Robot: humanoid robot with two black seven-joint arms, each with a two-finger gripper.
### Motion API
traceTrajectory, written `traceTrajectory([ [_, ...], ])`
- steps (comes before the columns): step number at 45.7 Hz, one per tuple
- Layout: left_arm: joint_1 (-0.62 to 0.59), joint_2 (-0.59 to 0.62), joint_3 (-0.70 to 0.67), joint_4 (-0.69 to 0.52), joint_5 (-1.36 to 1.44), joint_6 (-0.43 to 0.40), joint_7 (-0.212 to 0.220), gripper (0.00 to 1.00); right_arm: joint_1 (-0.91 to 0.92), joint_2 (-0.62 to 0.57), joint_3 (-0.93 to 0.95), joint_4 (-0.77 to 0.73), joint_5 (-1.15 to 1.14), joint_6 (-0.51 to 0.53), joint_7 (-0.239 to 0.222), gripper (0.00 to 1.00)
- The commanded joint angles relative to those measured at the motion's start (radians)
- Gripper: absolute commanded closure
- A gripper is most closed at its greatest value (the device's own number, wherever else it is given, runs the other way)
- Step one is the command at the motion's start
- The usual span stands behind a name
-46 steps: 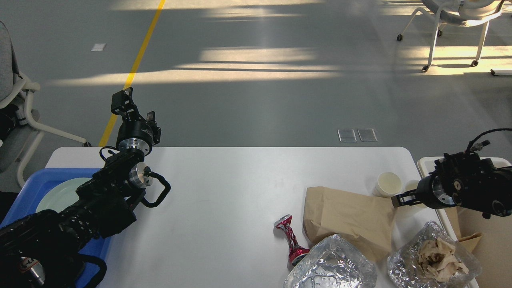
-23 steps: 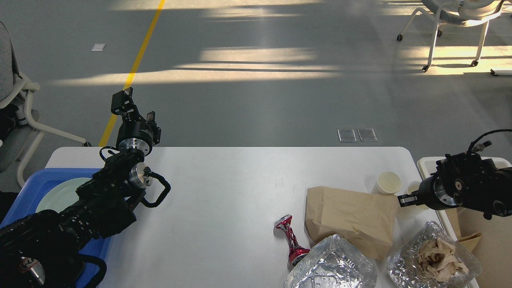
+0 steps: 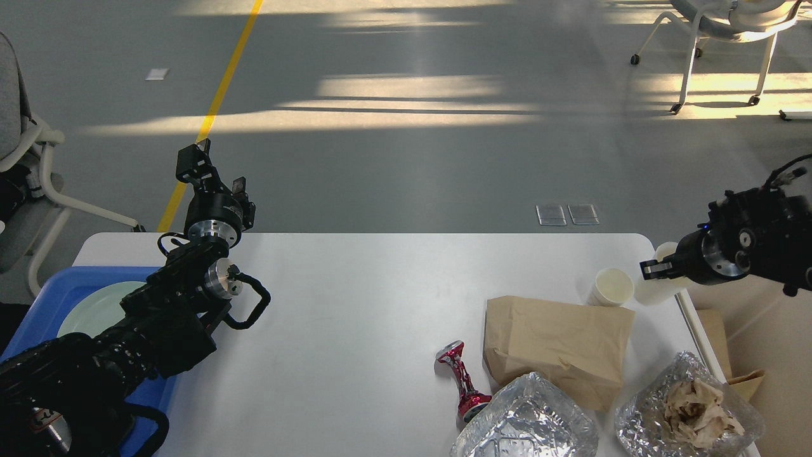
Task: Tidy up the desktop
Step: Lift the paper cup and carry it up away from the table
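The desktop (image 3: 355,317) is lying white and matte across the view, rounded at its far corners, with its whole middle and far edge standing bare. Clutter is crowding the right near corner: a brown paper bag (image 3: 555,346), a crushed red can (image 3: 463,381), two foil trays (image 3: 526,425) and a paper cup (image 3: 613,287). A blue tray (image 3: 38,298) is overlapping the left edge. The left gripper (image 3: 212,174) is hovering above the far left corner, fingers spread, empty. The right gripper (image 3: 656,270) is clamping a white cup (image 3: 656,292) above the right edge.
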Motion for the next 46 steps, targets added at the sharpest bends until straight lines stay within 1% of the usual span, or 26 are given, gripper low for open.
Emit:
traceTrajectory([
  [1,-0.002,0.000,0.000,0.000,0.000,0.000,0.000,0.04,0.125,-0.032,0.000,0.000,0.003,0.125,0.017,1.00],
  [9,0.000,0.000,0.000,0.000,0.000,0.000,-0.001,0.04,0.320,-0.075,0.007,0.013,0.005,0.272,0.089,1.00],
  [16,0.000,0.000,0.000,0.000,0.000,0.000,0.000,0.04,0.554,-0.108,0.018,0.038,0.041,0.435,0.158,1.00],
  [21,0.000,0.000,0.000,0.000,0.000,0.000,0.000,0.04,0.722,-0.112,0.015,0.038,0.129,0.556,0.184,1.00],
  [28,0.000,0.000,0.000,0.000,0.000,0.000,0.000,0.04,0.921,-0.110,0.024,0.040,0.212,0.564,0.187,1.00],
  [33,0.000,0.000,0.000,0.000,0.000,0.000,0.000,0.04,0.977,-0.108,0.043,0.041,0.267,0.564,0.187,1.00],
  [41,0.000,0.000,0.000,0.000,0.000,0.000,0.000,0.04,0.949,-0.104,0.043,0.038,0.282,0.564,0.181,1.00],
  [46,0.000,0.000,0.000,0.000,0.000,0.001,0.000,0.04,0.802,-0.101,0.035,-0.005,0.270,0.564,0.176,1.00],
])
